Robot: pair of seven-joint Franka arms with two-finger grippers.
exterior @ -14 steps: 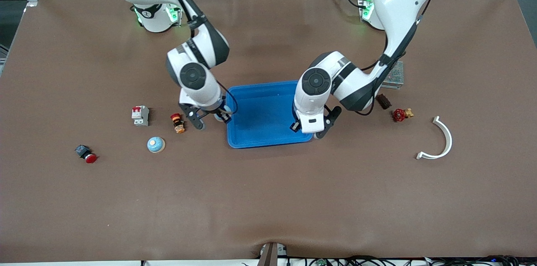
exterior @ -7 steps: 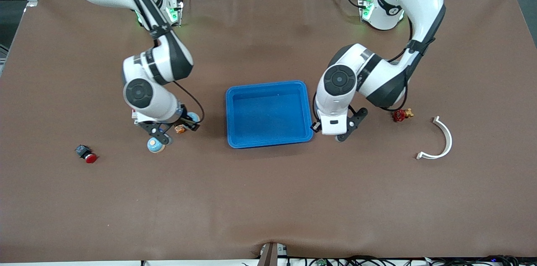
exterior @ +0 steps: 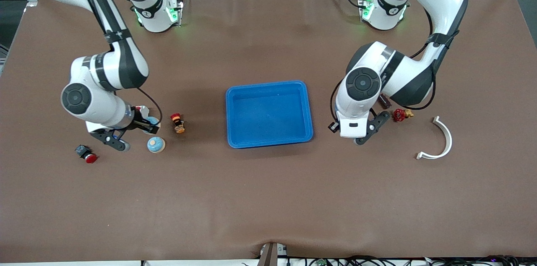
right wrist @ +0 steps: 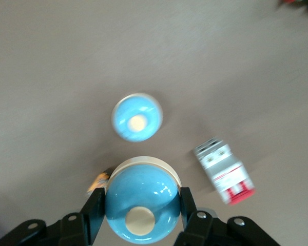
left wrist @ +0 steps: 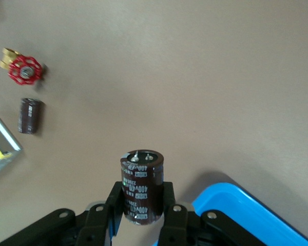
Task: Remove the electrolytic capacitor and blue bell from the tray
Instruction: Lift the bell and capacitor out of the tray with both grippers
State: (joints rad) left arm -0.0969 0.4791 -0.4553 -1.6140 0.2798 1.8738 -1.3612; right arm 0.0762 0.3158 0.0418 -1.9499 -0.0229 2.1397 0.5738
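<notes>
My right gripper (exterior: 137, 132) is shut on a blue bell with a cream button (right wrist: 139, 202). It holds the bell above the table, over a spot beside a second blue bell (exterior: 156, 144), which also shows in the right wrist view (right wrist: 137, 118). My left gripper (exterior: 351, 134) is shut on a dark brown capacitor (left wrist: 142, 187). It is above the table between the blue tray (exterior: 268, 144) and a red valve (exterior: 399, 115). The hand hides the held capacitor in the front view. A second capacitor (left wrist: 29, 116) lies on the table near the valve (left wrist: 24, 70).
A circuit breaker (right wrist: 225, 171) lies beside the right gripper. A red and orange button (exterior: 178, 123), a red push button (exterior: 86, 154) and a white curved piece (exterior: 440, 140) lie on the table. A metal box (left wrist: 0, 151) sits near the second capacitor.
Both arms have moved away from the tray. The right gripper carried the bell toward the right arm's end, the left gripper carried the capacitor toward the left arm's end.
</notes>
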